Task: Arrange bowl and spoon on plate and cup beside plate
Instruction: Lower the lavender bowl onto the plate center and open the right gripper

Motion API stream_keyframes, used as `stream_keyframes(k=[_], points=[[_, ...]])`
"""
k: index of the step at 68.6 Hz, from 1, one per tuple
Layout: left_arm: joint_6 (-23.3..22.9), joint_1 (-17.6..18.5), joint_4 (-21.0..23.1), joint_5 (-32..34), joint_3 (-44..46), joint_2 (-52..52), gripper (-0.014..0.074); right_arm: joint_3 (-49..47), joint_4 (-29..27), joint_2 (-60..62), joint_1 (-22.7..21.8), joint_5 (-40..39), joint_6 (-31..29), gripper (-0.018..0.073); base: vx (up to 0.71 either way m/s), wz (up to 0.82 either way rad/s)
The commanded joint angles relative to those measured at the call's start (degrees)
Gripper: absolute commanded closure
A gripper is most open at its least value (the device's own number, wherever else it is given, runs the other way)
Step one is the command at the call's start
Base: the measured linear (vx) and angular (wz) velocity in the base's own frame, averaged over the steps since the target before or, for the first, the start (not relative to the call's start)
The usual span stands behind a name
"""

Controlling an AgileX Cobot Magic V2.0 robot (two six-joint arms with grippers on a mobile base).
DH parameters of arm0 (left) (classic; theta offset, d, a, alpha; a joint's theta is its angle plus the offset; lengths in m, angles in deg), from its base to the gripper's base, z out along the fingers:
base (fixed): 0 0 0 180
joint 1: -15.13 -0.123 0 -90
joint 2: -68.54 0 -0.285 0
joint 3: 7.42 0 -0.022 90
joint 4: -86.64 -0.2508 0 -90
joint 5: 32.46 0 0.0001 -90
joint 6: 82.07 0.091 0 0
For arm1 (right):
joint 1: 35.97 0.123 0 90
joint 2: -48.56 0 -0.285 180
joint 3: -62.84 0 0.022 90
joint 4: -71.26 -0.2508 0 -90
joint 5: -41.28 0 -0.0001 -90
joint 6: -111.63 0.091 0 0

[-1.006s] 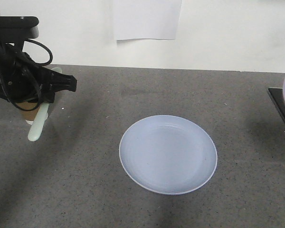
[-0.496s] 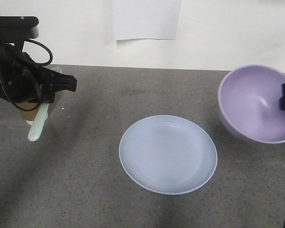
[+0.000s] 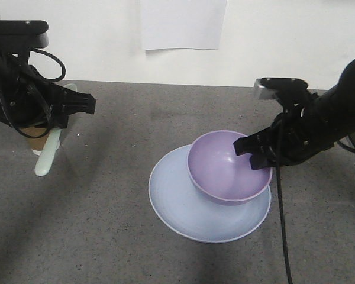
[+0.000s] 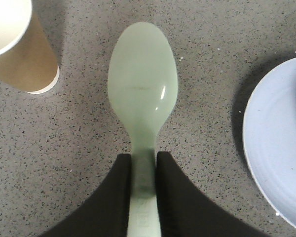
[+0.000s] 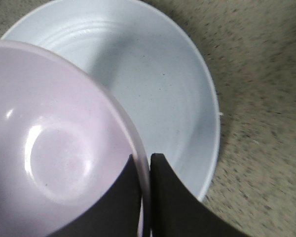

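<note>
The lavender bowl sits over the right half of the pale blue plate; whether it rests on the plate or hangs just above it I cannot tell. My right gripper is shut on the bowl's right rim; in the right wrist view the rim runs between the two black jaws, with the plate underneath. At the far left my left gripper is shut on the handle of the mint-green spoon, held above the table with its scoop toward the back. The spoon hangs beside the brown paper cup.
The cup stands upright on the speckled grey tabletop just left of the spoon. A white sheet hangs on the back wall. The right arm's cable drapes down past the plate's right edge.
The right arm swept in from the right edge carrying the bowl, first tilted high at the right, now down over the plate. The left arm and spoon have not moved.
</note>
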Motion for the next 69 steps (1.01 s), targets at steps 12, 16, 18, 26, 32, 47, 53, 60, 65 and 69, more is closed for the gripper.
stream_keyframes(k=[12, 16, 18, 26, 32, 47, 53, 60, 65, 69], points=[[-0.27, 0.32, -0.5, 2.72, 1.48, 2.06, 0.0603, -1.76, -3.41, -3.75, 0.13, -4.89, 0.07, 0.0563, 0.0, 0.0], [-0.27, 0.32, -0.5, 2.72, 1.48, 2.06, 0.0603, -1.76, -3.66, -4.56, 0.32, -4.89, 0.07, 0.0563, 0.0, 0.0], [-0.27, 0.32, -0.5, 2.72, 1.48, 2.06, 0.0603, -1.76, -3.77, -4.83, 0.43, -4.93, 0.07, 0.0563, 0.0, 0.0], [-0.27, 0.32, -0.5, 2.67, 1.48, 2.06, 0.0603, -1.76, -4.19, -6.13, 1.1, -5.59, 0.13, 0.0563, 0.0, 0.0], [-0.27, 0.32, -0.5, 2.67, 1.48, 2.06, 0.0603, -1.76, -4.74, -7.22, 1.54, -5.94, 0.13, 0.0563, 0.0, 0.0], [-0.27, 0.32, -0.5, 2.67, 1.48, 2.06, 0.0603, -1.76, -5.16, -8.77, 1.46, -5.94, 0.19, 0.0555, 0.0, 0.0], [-0.27, 0.32, -0.5, 2.67, 1.48, 2.06, 0.0603, -1.76, -5.15, -8.77, 1.46, -6.12, 0.35, 0.054, 0.0, 0.0], [-0.27, 0.32, -0.5, 2.67, 1.48, 2.06, 0.0603, -1.76, -5.11, -8.77, 1.46, -6.02, 0.35, 0.0503, 0.0, 0.0], [-0.27, 0.32, -0.5, 2.67, 1.48, 2.06, 0.0603, -1.76, -5.11, -8.77, 1.41, -5.91, 0.35, 0.0466, 0.0, 0.0], [-0.27, 0.32, -0.5, 2.67, 1.48, 2.06, 0.0603, -1.76, -5.11, -8.72, 1.43, -5.71, 0.35, 0.0424, 0.0, 0.0]])
